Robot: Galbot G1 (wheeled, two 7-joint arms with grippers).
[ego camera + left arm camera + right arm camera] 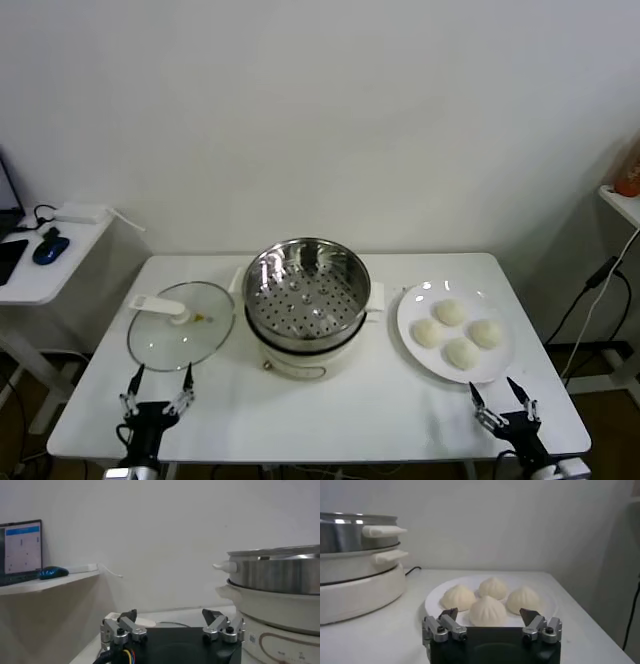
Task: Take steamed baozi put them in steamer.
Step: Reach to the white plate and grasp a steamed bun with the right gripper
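From the head view I see four steamed baozi (458,332) grouped on the white plate (415,300), just right of the steamer (305,300) at table centre, its perforated tray exposed. My right wrist view adds their pleated tops. The glass lid (180,325) lies left of the steamer. Left gripper (157,391) and right gripper (505,404) sit wide open at the near table (380,410) edge, the lid and the plate ahead.
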